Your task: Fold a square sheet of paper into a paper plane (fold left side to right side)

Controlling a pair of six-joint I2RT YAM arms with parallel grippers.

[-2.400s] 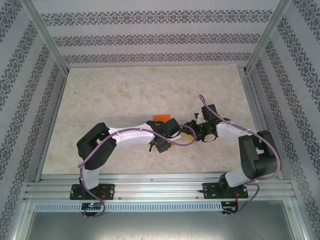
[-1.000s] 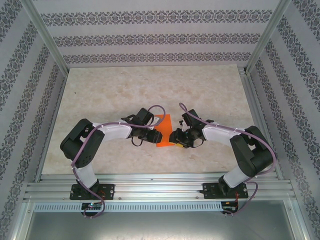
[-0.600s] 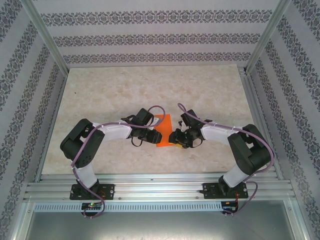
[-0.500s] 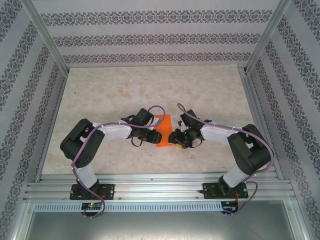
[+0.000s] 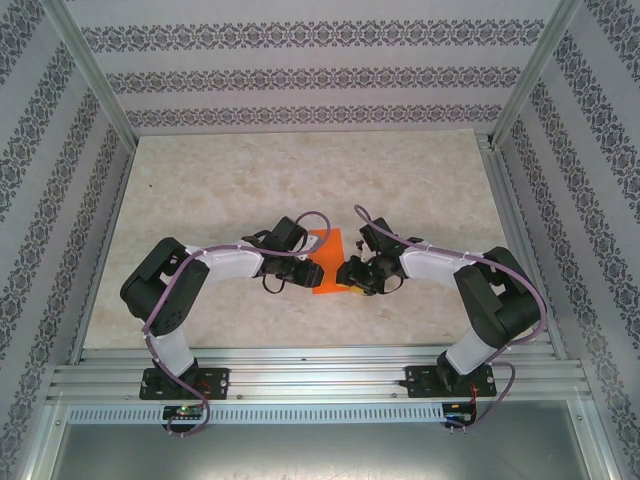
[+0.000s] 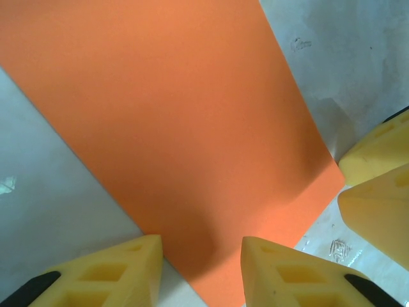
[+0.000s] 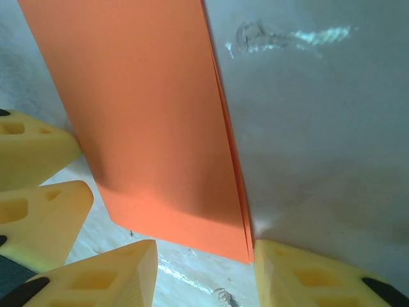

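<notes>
1. Squarely between the two arms, the square sheet of paper lies flat on the bench, already doubled into a strip with its long axis running near to far.
2. Left fingers stand moderately apart, straddling its left edge and gripping nothing.
3. Right fingers, likewise parted and empty, bracket the near corner of the layered right edge; neither arm looks clearly nearer.

We note the square sheet of paper: thin orange paper, matt and smooth, its edge layered on the right. Fingers of the left gripper and right gripper: yellow, matt, plastic-looking, with moulded hollows. Table: pale, marbled, faintly glossy. Frame rails: bare ribbed metal.
</notes>
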